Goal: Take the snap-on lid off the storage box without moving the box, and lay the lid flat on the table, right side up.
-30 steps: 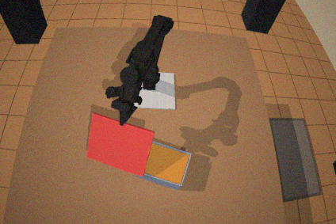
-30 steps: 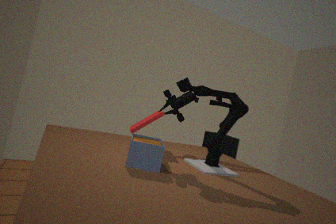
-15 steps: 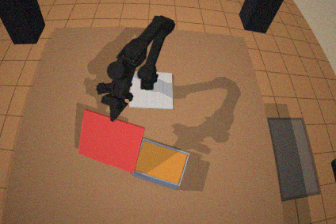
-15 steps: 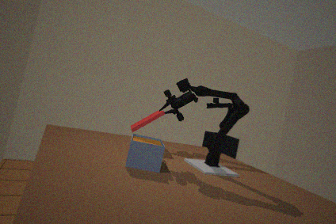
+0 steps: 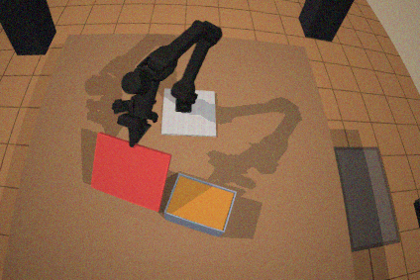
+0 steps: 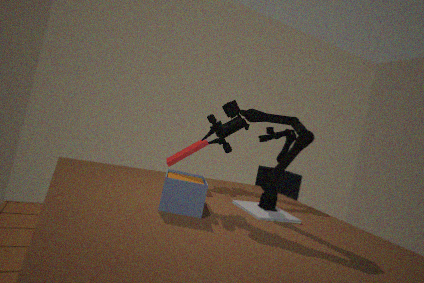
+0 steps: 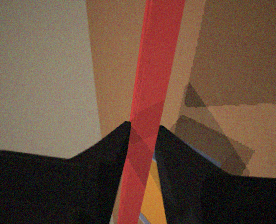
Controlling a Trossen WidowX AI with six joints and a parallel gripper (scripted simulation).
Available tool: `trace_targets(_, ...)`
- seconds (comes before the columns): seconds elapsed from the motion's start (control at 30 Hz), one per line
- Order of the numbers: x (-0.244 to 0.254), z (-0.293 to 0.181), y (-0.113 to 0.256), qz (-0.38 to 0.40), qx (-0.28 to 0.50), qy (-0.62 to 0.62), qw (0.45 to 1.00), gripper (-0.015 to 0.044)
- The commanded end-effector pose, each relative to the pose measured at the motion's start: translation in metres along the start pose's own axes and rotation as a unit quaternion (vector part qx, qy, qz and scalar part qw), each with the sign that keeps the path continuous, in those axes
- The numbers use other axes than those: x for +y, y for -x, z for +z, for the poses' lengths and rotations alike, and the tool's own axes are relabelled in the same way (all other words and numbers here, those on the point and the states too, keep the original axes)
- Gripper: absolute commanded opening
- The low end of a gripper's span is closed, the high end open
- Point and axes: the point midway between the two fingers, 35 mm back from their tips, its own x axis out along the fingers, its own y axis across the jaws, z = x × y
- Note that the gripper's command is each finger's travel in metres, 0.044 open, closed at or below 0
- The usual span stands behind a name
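Note:
My gripper (image 5: 133,143) (image 6: 206,141) (image 7: 143,129) is shut on the red lid (image 5: 131,172) (image 6: 186,153) (image 7: 156,65) by one edge. The lid hangs in the air, tilted, with its far edge lower than the gripped edge. In the top view it shows to the left of the storage box. The blue-grey storage box (image 5: 194,226) (image 6: 183,199) stands upright on the table with its top open and an orange inside. In the wrist view only small parts of the box show behind the fingers. The lid's underside is hidden in the top view.
The arm's white base plate (image 5: 189,126) (image 6: 257,212) is on the table (image 5: 277,74) (image 6: 90,200) behind the box. A grey translucent panel (image 5: 362,198) is at the right in the top view, beyond the table's right edge. Dark blocks (image 5: 27,15) (image 5: 329,5) stand beyond the table's back corners.

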Motion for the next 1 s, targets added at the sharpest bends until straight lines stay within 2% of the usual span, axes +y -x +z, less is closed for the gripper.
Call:
trace_targets(0.0,0.003,0.007,0.002,0.005,0.001,0.003,1.0,0.0)
trace_targets(0.97,0.0,0.065,0.006,0.004,-0.001,0.005,1.0,0.0)
